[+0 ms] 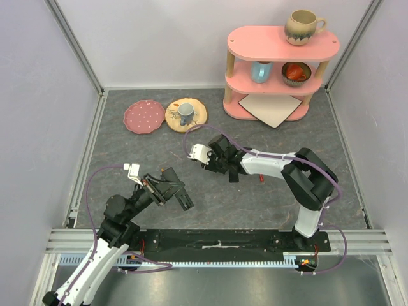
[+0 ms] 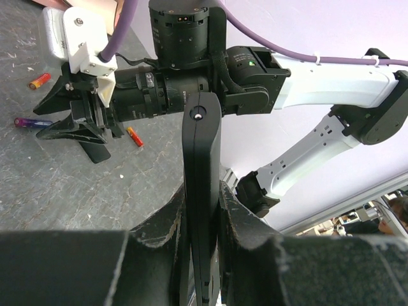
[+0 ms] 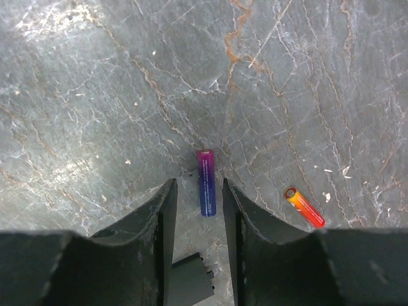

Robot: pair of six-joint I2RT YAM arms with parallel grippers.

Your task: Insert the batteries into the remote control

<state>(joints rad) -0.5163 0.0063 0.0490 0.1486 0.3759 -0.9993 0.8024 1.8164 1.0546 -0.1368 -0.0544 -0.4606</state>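
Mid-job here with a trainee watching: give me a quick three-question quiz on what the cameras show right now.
1. True or false: the left gripper is shut on the remote control.
2. Which battery lies between the open fingers of the right gripper? A the blue-purple battery; B a green one; C none.
3. Fill in: in the right wrist view, the orange battery lies on the table to the ___ of the blue-purple one.
Key: 1 true; 2 A; 3 right.
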